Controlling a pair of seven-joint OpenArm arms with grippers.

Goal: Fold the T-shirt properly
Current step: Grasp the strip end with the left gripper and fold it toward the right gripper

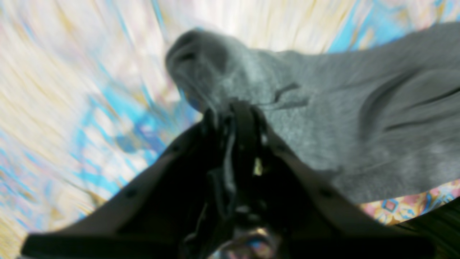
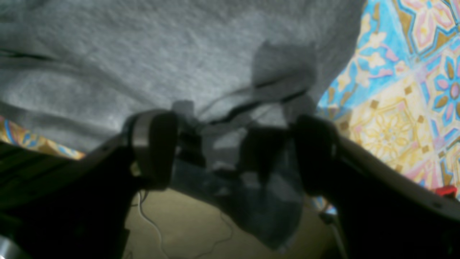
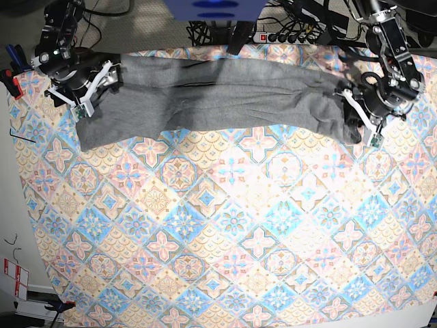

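The grey T-shirt (image 3: 225,96) lies as a long creased band across the far side of the table. My left gripper (image 3: 358,116) is at its right end in the base view. The blurred left wrist view shows the left gripper (image 1: 235,108) with jaws pressed together, pinching a bunched corner of the T-shirt (image 1: 359,126). My right gripper (image 3: 95,89) is at the band's other end. In the right wrist view the right gripper (image 2: 235,144) stands open, and the edge of the T-shirt (image 2: 143,54) hangs between its two fingers.
A patterned pastel tablecloth (image 3: 225,225) covers the table. A power strip and cables (image 3: 293,31) run along the far edge. A red clamp (image 3: 8,78) sits at the table's left edge. Floor with a white cable (image 2: 151,223) shows below the table edge.
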